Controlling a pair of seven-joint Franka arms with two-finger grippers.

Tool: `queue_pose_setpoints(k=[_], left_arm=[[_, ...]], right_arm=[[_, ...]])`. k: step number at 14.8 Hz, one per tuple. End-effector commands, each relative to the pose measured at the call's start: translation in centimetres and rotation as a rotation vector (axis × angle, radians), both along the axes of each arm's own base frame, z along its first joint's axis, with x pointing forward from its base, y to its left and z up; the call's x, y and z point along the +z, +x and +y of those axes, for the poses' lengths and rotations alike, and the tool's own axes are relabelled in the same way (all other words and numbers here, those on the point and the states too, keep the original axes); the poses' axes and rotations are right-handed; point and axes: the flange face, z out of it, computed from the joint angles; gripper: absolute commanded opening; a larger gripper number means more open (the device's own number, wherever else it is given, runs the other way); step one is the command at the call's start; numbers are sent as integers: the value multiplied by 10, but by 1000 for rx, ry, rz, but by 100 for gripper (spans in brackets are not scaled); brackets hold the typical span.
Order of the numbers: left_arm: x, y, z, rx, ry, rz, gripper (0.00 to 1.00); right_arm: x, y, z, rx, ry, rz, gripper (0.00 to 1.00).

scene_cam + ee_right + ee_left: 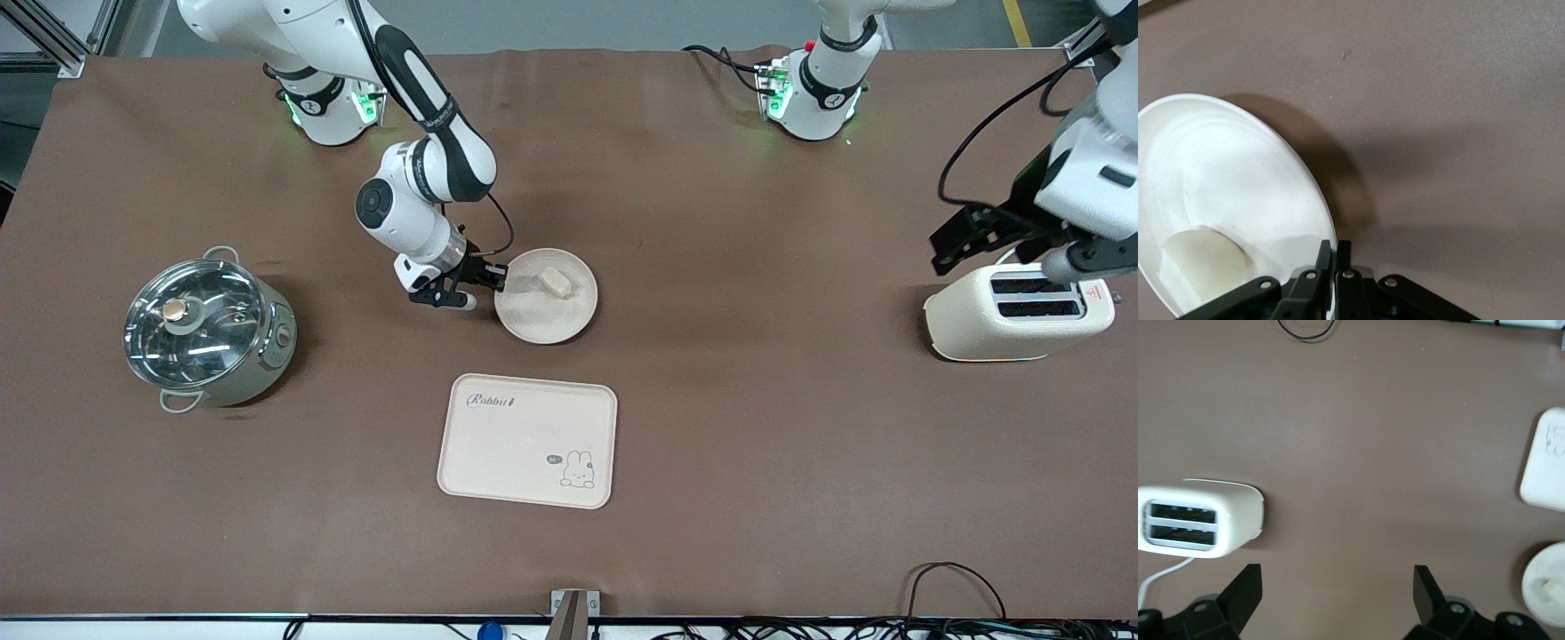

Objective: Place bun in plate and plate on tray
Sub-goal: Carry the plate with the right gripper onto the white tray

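Brown matte cloth covers the whole table (756,427), smooth, with cables trailing at the bottom. The cream-beige rectangular tray (527,440) with "Rabbit" lettering lies low in the middle, empty. Just above it sits the round shallow cream plate (546,296), the small cream-white oblong bun (555,281) already inside. The right gripper (492,277) pinches the plate's rim, fingers pressed thin against it. The left gripper (1338,587) moves spread wide over the white toaster (1018,313) at the frame's right edge. Such an edge grip may let the plate tilt once lifted, and the bun could slide out.
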Motion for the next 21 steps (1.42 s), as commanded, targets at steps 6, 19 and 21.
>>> queue_pose_setpoints(k=[6, 19, 21], left_arm=[[7, -42, 24, -72, 28, 67, 100], [4, -45, -3, -127, -7, 83, 100], [4, -45, -2, -125, -7, 83, 100]], right_arm=[[26, 25, 21, -82, 64, -9, 0], [48, 145, 12, -165, 155, -81, 0], [30, 168, 13, -160, 142, -99, 0]])
